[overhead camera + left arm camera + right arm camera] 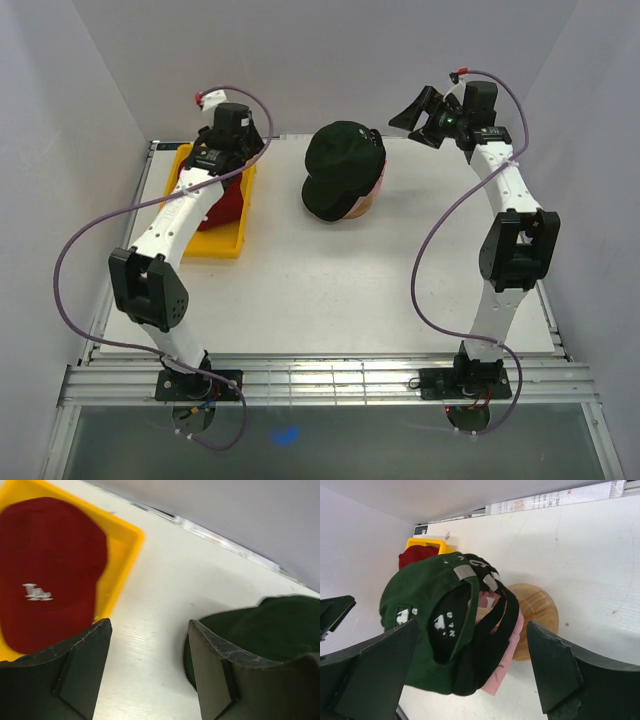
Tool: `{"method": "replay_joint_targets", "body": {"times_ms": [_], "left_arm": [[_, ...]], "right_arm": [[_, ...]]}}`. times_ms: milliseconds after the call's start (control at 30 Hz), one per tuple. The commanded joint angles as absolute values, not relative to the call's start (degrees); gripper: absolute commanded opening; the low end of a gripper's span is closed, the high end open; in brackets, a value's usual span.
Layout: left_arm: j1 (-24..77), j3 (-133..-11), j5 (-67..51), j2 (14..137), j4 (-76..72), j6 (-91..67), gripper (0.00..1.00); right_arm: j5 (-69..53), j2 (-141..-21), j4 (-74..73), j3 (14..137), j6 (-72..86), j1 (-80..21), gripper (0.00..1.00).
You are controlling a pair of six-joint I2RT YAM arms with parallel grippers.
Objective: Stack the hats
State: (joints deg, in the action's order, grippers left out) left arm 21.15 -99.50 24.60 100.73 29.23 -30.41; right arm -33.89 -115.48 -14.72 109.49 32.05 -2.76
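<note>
A stack of hats sits on a wooden stand (pixel 537 610) at the back middle of the table. A dark green hat (pixel 340 160) is on top, with a black hat (pixel 490 645) and a pink hat (pixel 507 667) under it. A red hat (pixel 45 575) with a small white logo lies in the yellow tray (pixel 125 555); in the top view it (pixel 222 208) is partly hidden by the left arm. My left gripper (pixel 150 630) is open and empty, above the table between tray and stack. My right gripper (pixel 472 625) is open and empty, raised to the right of the stack (pixel 415 120).
The yellow tray (pixel 215 245) stands at the back left, close to the table's left edge. White walls enclose the back and both sides. Purple cables loop beside each arm. The dark green hat's edge also shows in the left wrist view (pixel 270 625).
</note>
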Motion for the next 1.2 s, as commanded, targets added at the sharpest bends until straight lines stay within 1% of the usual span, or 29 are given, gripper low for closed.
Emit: {"method": "replay_joint_targets", "body": {"times_ms": [0,33,67,100,167,200,233,267,300,333,400,433,467,500,533,733,767,800,900,1100,1167], "left_arm": [[17.32,-94.42,30.4,89.5,34.6,-34.97,0.74],[15.84,-93.18,31.98,87.99,36.11,-36.29,0.74],[15.47,-91.6,32.51,86.59,37.52,-37.78,0.74],[15.21,-89.67,32.95,85.01,38.66,-39.62,0.75],[13.37,-84.3,33.58,81.05,39.2,-41.56,0.76],[11.97,-82.9,32.44,80.34,39.81,-44.1,0.76],[8.21,-81.4,30.43,80.25,40.77,-46.21,0.76],[6.61,-80.6,25.1,80.59,41.74,-48.41,0.77],[5.55,-79.55,23.66,80.77,43.84,-51.21,0.77],[5.19,-75.71,22.6,80.25,44.03,-57.59,0.77],[5.1,-70.08,20.05,78.32,39.85,-63.25,0.78],[5.01,-67.0,19.43,77.01,37.9,-69.11,0.8],[5.01,-61.49,19.16,74.47,32.57,-71.43,0.83],[5.1,-58.91,18.29,73.66,29.47,-72.32,0.86],[5.01,-57.15,17.59,73.39,28.49,-75.81,0.87],[5.01,-54.5,14.33,79.45,27.69,-83.48,0.87],[4.92,-53.71,14.24,79.71,26.73,-85.67,0.87],[5.01,-51.44,14.15,79.72,22.11,-86.04,0.87],[5.01,-49.49,15.46,80.77,16.99,-88.15,0.87],[4.92,-50.97,17.31,85.34,16.0,-90.35,0.87],[5.01,-50.1,18.1,86.13,12.68,-90.79,0.88]], "right_arm": [[-32.7,-107.78,-12.31,105.4,33.66,-2.46,0.93],[-32.96,-106.36,-11.61,103.47,34.1,-2.63,0.93],[-32.78,-104.96,-9.69,98.57,35.15,-2.64,0.93],[-32.7,-101.64,-8.36,96.0,35.5,-2.81,0.93],[-32.34,-98.8,-5.73,91.34,35.94,-3.43,0.93],[-32.6,-96.61,-5.28,87.75,35.95,-3.86,0.93],[-32.61,-95.55,-5.19,86.24,35.95,-4.04,0.93],[-32.78,-94.58,-5.01,84.74,36.03,-4.22,0.93],[-33.04,-92.74,-4.23,81.94,36.04,-4.57,0.93],[-32.96,-91.85,-3.87,80.61,35.95,-4.74,0.93],[-33.39,-90.1,-2.91,77.8,35.95,-4.92,0.93],[-33.66,-89.57,-2.81,77.17,35.95,-4.92,0.93],[-33.92,-88.78,-2.64,76.73,35.86,-4.92,0.93],[-33.93,-88.42,-2.98,76.38,35.51,-5.01,0.93],[-33.84,-87.9,-3.08,75.59,35.33,-4.92,0.93],[-34.01,-86.31,-4.48,74.62,34.28,-5.01,0.93],[-34.01,-86.13,-4.4,74.1,34.19,-5.01,0.93],[-34.36,-85.78,-4.22,73.92,34.19,-4.92,0.93],[-35.24,-85.52,-3.34,73.3,34.28,-5.01,0.93],[-35.59,-86.13,-4.74,73.65,32.87,-5.01,0.93],[-35.86,-86.39,-4.83,73.92,32.7,-5.01,0.93]]}}
